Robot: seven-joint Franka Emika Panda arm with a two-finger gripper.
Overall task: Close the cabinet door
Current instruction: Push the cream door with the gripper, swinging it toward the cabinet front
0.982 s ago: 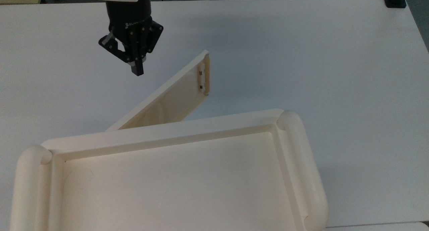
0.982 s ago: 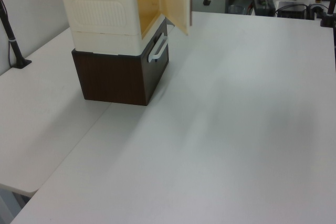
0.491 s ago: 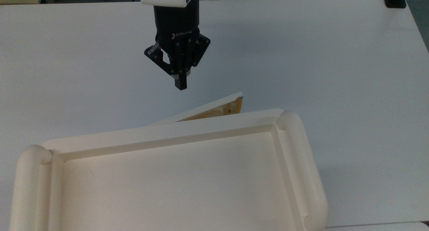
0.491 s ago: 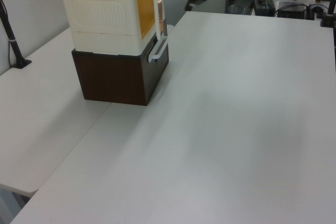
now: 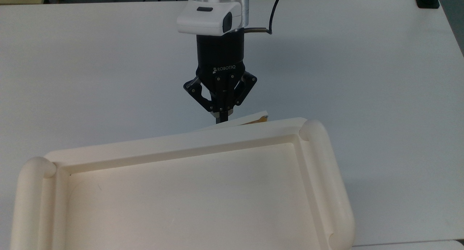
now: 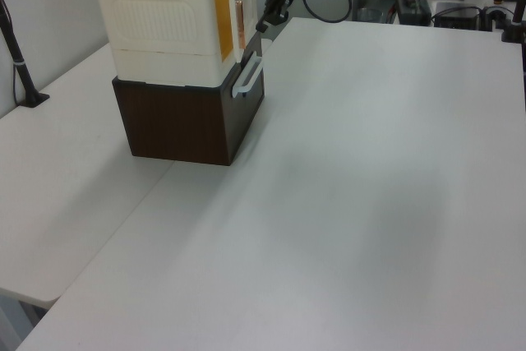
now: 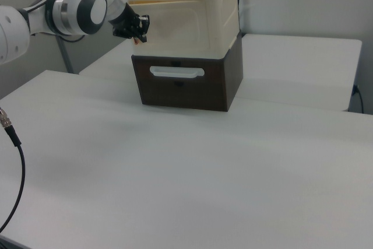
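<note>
Touching cabinet door (image 5: 250, 118), shut-fingered end effector (image 5: 222, 120) in top view.

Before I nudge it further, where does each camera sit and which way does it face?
Top view: above the cabinet, looking down over its tray top toward the arm's base; gripper at the nearly shut door.
Left view: high, off one side, facing the cabinet front at an angle; gripper by the door.
Right view: lower, opposite side; arm and gripper beside the cabinet.
All three share cabinet and gripper.
</note>
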